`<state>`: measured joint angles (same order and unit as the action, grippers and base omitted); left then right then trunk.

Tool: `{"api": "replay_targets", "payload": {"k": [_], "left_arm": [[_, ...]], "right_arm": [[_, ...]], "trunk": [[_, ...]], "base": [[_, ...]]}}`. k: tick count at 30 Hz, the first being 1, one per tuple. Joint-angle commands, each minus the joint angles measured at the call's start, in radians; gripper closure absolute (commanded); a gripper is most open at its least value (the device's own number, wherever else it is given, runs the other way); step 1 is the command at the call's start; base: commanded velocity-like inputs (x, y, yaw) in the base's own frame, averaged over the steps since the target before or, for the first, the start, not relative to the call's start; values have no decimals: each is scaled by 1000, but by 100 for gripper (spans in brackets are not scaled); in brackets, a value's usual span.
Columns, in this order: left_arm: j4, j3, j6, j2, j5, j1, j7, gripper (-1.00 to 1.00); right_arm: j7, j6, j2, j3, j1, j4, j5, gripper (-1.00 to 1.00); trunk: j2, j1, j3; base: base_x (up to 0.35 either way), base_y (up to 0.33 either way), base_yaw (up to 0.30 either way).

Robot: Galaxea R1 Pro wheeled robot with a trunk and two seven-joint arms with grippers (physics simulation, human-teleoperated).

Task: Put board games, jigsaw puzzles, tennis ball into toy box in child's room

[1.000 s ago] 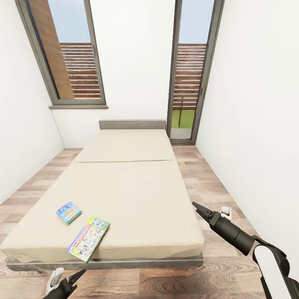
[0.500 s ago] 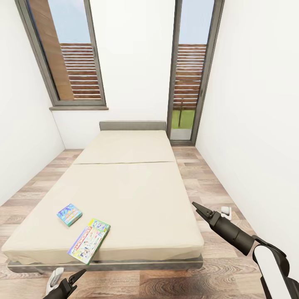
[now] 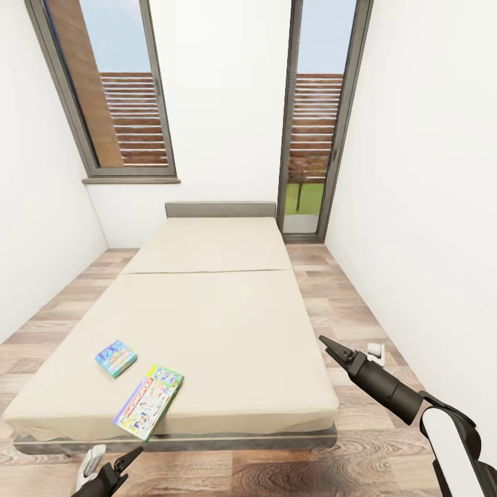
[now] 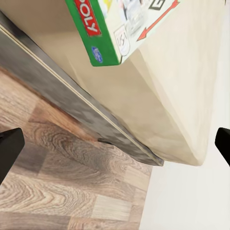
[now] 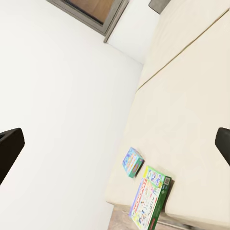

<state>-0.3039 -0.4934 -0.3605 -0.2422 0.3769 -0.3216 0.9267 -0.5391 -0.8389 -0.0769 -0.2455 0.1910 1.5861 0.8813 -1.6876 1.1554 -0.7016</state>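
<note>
Left gripper [image 3: 116, 468] just below green-edged board game [image 3: 148, 401]

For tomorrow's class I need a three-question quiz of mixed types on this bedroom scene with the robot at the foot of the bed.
1. True or false: the small blue board game box lies stacked on top of the larger green-edged board game box.
2. Multiple choice: the larger green-edged board game box lies (A) by the dark grey headboard, (B) at the foot edge of the beige bed, partly overhanging it, (C) on the wood-plank floor.
3. Fill in: the left gripper is low in front of the bed's foot; the right gripper hangs over the bed's near ____ corner.

Key: 1 false, they lie apart; 2 B; 3 right.
</note>
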Motion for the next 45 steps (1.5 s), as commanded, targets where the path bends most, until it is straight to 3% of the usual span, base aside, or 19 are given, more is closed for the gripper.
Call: {"api": "replay_targets", "payload": {"k": [1,45], "left_arm": [[0,-1,-9,0,7,-1,2,-100],[0,-1,-6,0,5,-1,0,-100]], "right_arm": [[-2,-6,0,-1,1,0,1,-100],[-2,-6,0,0,1,0,1,-100]], "trunk": [[0,0,-1],[0,0,-1]], "base": [[24,0,0],[42,36,0]]}}
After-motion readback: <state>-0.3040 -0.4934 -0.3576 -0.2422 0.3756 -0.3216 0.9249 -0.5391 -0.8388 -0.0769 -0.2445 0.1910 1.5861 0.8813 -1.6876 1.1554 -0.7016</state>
